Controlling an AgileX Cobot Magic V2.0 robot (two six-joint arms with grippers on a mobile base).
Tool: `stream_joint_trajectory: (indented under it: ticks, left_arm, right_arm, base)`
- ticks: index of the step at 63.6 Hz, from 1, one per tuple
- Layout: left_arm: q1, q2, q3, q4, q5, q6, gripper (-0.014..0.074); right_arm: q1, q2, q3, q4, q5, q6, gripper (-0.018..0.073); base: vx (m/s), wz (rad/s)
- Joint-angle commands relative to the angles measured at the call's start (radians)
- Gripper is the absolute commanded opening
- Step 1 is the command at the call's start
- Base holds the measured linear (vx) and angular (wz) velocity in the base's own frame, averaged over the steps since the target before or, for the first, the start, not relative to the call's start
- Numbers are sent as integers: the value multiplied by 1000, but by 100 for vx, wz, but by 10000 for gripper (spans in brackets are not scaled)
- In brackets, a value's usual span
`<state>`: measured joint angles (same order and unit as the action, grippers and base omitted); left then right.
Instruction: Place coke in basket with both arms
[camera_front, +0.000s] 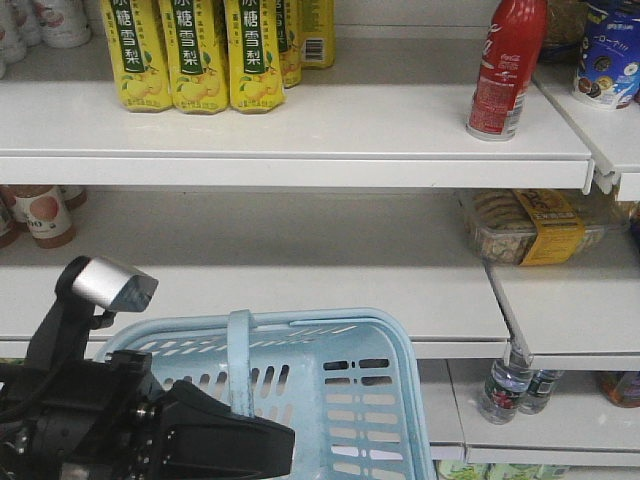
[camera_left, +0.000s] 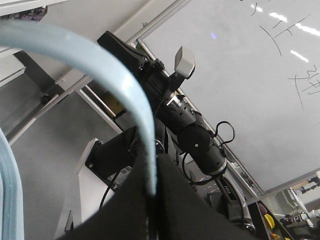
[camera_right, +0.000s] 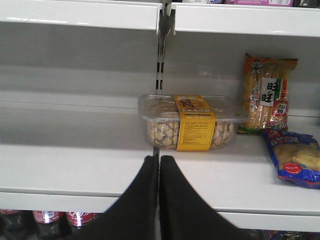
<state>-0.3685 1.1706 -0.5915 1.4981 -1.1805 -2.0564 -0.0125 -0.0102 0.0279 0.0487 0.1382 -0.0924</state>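
Exterior front-facing view, coke seen upright near the right edge of the upper shelf, bare shelf room to its left, basket held low, its handle pinched in the left claw, right claw pressed together.

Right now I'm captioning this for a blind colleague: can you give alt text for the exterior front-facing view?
A red coke bottle stands on the top store shelf at right, while a light blue basket is low in front, a black robot arm at its handle. Yellow drink cartons line the top shelf at left.
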Motion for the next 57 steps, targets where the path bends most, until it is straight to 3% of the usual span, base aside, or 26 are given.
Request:
stream_joint_trajectory:
  ticks: [1,57]
  left_arm:
    - [-3,-22,-25,-83,-65,6,-6]
    - [-3,-22,-25,-83,-65,6,-6]
  right_arm:
    - [-6,-19,11,-7,-74,-5,-5]
    - [-6,-19,11,-7,-74,-5,-5]
  base:
    - [6,-6]
    - [3,-1]
